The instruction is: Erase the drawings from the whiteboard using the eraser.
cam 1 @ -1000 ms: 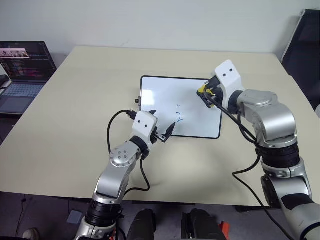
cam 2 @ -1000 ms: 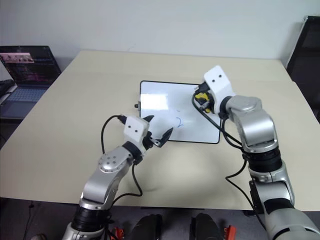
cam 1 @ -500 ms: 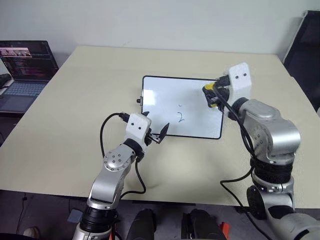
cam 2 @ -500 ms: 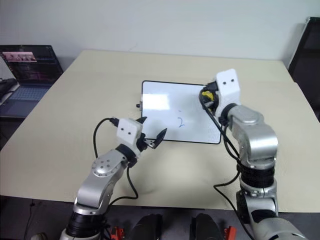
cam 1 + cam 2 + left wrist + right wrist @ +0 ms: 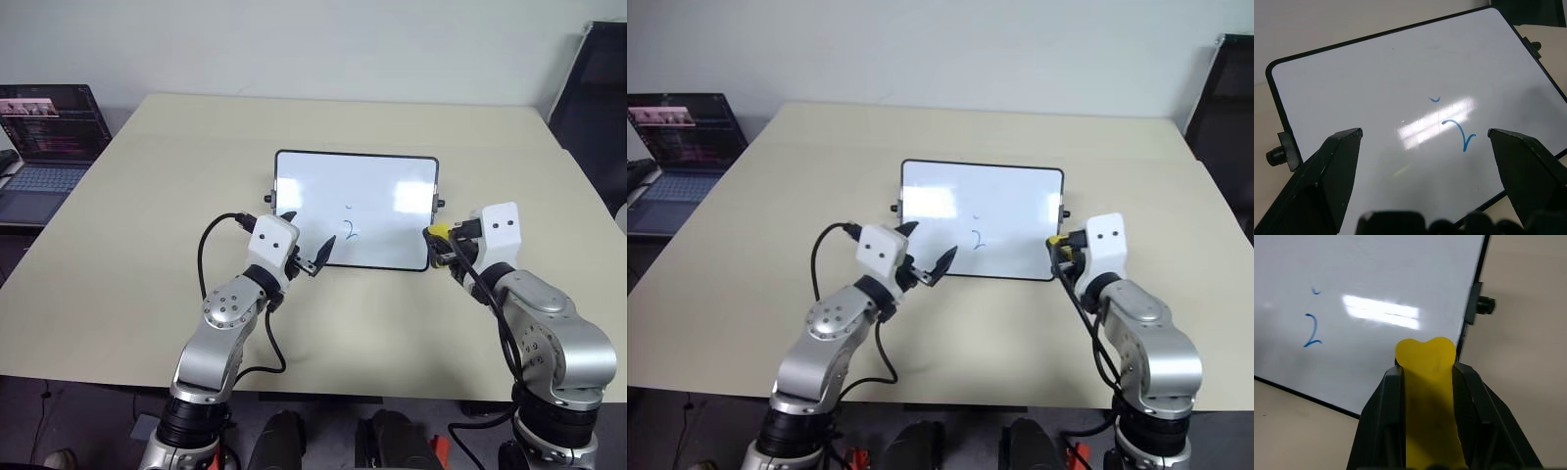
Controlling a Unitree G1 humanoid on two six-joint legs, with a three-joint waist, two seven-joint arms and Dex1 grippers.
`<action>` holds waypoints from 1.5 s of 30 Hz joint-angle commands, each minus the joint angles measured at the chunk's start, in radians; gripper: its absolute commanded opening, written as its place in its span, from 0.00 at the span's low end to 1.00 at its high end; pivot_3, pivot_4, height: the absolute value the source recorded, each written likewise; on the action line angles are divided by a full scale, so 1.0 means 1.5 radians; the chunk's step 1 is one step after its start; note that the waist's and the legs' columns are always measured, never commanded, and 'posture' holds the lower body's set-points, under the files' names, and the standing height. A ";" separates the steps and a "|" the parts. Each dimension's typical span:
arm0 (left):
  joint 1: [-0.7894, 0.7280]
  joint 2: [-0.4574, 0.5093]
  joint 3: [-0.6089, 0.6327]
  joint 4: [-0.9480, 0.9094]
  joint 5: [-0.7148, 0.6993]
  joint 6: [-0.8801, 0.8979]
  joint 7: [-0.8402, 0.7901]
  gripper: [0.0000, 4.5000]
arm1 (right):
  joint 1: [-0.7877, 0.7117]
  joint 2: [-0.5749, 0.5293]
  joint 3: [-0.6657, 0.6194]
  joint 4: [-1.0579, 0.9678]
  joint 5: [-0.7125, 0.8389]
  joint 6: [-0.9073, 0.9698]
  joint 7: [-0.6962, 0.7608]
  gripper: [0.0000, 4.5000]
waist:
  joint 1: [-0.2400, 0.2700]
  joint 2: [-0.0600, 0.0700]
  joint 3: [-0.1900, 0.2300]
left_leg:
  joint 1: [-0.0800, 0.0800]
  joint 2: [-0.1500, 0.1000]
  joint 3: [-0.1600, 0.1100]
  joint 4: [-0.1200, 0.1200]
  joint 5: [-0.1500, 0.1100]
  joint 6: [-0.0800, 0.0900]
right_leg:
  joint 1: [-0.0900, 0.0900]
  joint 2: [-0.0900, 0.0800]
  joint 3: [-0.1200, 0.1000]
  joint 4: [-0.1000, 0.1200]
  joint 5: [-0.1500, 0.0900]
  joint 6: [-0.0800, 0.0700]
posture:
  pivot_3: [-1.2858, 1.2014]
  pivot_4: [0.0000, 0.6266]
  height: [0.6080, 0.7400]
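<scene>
The right gripper (image 5: 1427, 382) squeezes the small yellow eraser (image 5: 1427, 382) beside the white black-framed whiteboard (image 5: 313, 181), ready to wipe the blue drawings (image 5: 348, 229); the left gripper (image 5: 303, 245) waits wide open.

Overall light: the scene is evenly and brightly lit, apparently from overhead.
Glare: white reflected patches are seen on the whiteboard (image 5: 356, 209), one at its left part and one at its right; a bright streak is seen beside the drawings (image 5: 1312, 330) in the right wrist view.
Shadows: soft, faint shadows are cast on the table (image 5: 127, 245) under the arms.
Focus: the head views are rendered sharp; the left gripper (image 5: 1425, 142) is shown dark and slightly soft up close.
Laptop: a glowing screen (image 5: 51, 110) is seen, its text too small to be read.
</scene>
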 commanded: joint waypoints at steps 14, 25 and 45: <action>0.002 -0.006 -0.005 -0.027 0.001 -0.004 0.010 1.00 | -0.267 -0.164 0.247 0.259 -0.077 -0.248 0.095 0.22 | 0.000 0.000 0.000 | 0.000 0.001 0.000 0.000 0.000 0.000 | 0.000 0.000 0.000 -0.001 0.000 0.000 | 0.52 0.24 1.00; 0.020 -0.004 -0.002 -0.051 0.006 0.004 0.020 1.00 | -0.370 -0.091 0.332 0.436 -0.127 -0.349 0.127 0.22 | 0.000 0.000 0.000 | 0.000 0.000 0.000 0.000 0.000 0.000 | 0.000 -0.003 0.000 0.000 0.000 0.000 | 0.52 0.24 1.00; 0.033 -0.005 -0.002 -0.074 0.006 0.023 0.037 1.00 | -0.437 -0.067 0.377 0.579 -0.211 -0.433 0.218 0.22 | 0.001 0.000 0.000 | 0.000 0.000 0.000 0.000 0.000 0.000 | 0.000 -0.003 0.000 0.000 0.000 0.000 | 0.52 0.24 1.00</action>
